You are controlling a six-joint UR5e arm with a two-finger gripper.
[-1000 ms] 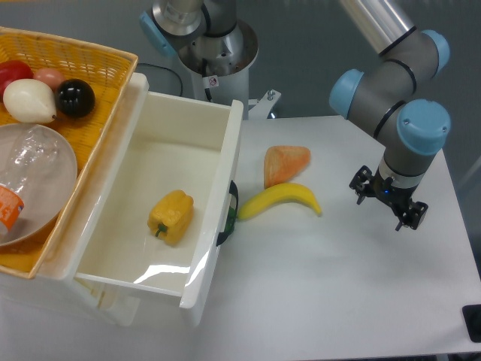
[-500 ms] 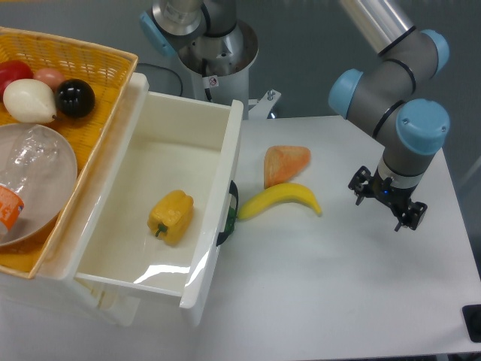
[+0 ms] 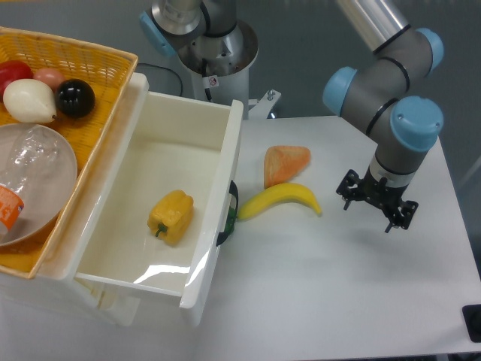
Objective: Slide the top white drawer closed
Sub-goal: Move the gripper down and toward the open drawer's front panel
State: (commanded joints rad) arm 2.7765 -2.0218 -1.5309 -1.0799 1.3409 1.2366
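The top white drawer point(image 3: 218, 218) stands pulled far out to the right, a yellow bell pepper point(image 3: 171, 216) lying inside it. Its black curved handle point(image 3: 229, 213) shows on the front panel. My gripper point(image 3: 368, 211) hangs over the table well to the right of the drawer, past the banana, fingers spread and pointing down with nothing between them.
A yellow banana point(image 3: 279, 200) and an orange wedge point(image 3: 285, 163) lie on the white table between the drawer front and my gripper. A yellow wicker basket point(image 3: 90, 75) with balls and a grey plate holding a clear bottle sits on top of the drawer unit at left. The table's right edge point(image 3: 460, 218) is near.
My gripper has shifted a little to the left and slightly down, toward the banana. The drawer and the objects have not moved.
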